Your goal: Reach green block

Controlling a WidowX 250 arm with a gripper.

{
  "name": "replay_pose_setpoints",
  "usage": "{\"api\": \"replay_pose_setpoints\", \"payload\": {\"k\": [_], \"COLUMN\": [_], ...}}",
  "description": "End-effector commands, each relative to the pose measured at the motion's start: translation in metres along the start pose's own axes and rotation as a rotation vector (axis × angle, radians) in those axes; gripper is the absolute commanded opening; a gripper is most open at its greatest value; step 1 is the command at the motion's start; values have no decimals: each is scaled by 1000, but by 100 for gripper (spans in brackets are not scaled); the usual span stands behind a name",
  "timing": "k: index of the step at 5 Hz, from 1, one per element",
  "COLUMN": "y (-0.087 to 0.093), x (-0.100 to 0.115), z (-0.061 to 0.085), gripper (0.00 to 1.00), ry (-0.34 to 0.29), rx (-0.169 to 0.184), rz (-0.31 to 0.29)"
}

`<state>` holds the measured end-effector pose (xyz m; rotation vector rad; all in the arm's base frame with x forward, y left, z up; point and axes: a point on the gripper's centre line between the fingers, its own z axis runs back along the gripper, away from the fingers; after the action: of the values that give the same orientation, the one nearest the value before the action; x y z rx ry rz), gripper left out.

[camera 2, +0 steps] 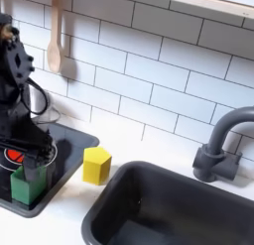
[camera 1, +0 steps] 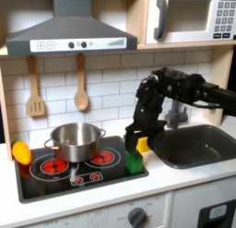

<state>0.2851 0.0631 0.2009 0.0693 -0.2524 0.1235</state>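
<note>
The green block point(camera 1: 135, 163) sits at the front right corner of the black stovetop point(camera 1: 55, 181), close to the sink. The second exterior view has the green block point(camera 2: 24, 185) low on its left. My gripper point(camera 1: 136, 147) hangs straight above the block, pointing down. In the second exterior view the gripper point(camera 2: 28, 162) is open, its black fingers point(camera 2: 44, 156) reaching down to about the block's top edge on either side. I cannot tell whether they touch it.
A yellow block point(camera 2: 96, 165) stands between the stovetop and the dark sink point(camera 2: 169, 204), with a grey faucet point(camera 2: 213, 150) behind. A steel pot point(camera 1: 76, 139) occupies the burners. A yellow-orange item point(camera 1: 20, 153) lies at the stovetop's left edge. Wooden utensils point(camera 1: 81, 89) hang on the tiled wall.
</note>
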Motion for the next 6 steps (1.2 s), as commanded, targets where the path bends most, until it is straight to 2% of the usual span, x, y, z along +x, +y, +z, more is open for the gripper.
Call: {"api": "replay_pose_setpoints", "payload": {"k": [1, 2, 3, 6], "y": [-2, -1, -1, -5], "x": [2, 6, 11, 14], "z": [-5, -9, -15, -28], "gripper": [100, 100, 100, 100], "ry": [19, 31, 41, 69], "rx": [-9, 0, -9, -6], "rz": [-2, 12, 22, 22]}}
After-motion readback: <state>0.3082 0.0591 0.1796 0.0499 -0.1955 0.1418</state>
